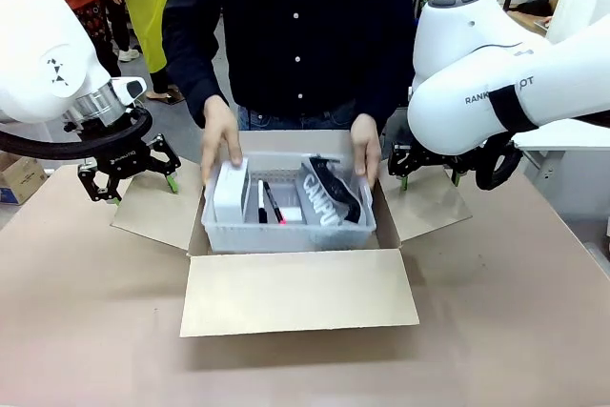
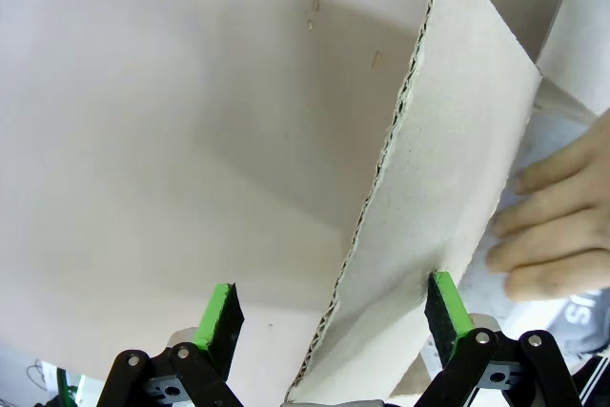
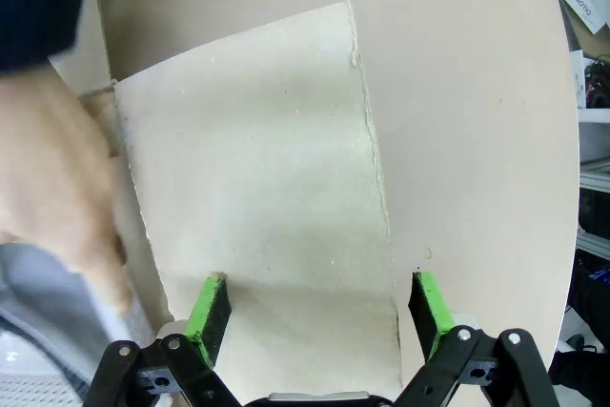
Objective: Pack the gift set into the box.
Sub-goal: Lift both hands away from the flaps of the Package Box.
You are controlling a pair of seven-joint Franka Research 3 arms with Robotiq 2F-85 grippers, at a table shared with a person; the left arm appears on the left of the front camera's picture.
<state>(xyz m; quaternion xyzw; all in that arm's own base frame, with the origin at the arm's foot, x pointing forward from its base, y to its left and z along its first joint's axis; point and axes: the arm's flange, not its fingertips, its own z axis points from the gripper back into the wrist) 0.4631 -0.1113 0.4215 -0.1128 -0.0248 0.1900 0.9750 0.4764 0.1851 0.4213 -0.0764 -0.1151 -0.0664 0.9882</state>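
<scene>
While a person at the far side holds the gift set (image 1: pixel 286 233) with one hand (image 1: pixel 221 145) at each end, their forearms and both white arms crowd the box (image 1: pixel 295 293), which stands open on the desk (image 1: pixel 86 312) with its flaps spread. A small brown carton (image 1: pixel 19 178) sits off the desk's left edge.

The left pincer (image 1: pixel 143 188) hangs spread wide and empty over the left flap (image 1: pixel 152 212). The right pincer (image 1: pixel 429 176), equally wide and empty, hangs over the right flap (image 1: pixel 424 207).

Each wrist view shows a flap's edge between the green pads (image 2: pixel 221 316).

Seen from the front, the white perforated basket stands inside the box's mouth, carrying a small white box (image 1: pixel 231 193), two pens (image 1: pixel 267 202) and grey "CAMPUS" fabric (image 1: pixel 329 199).
</scene>
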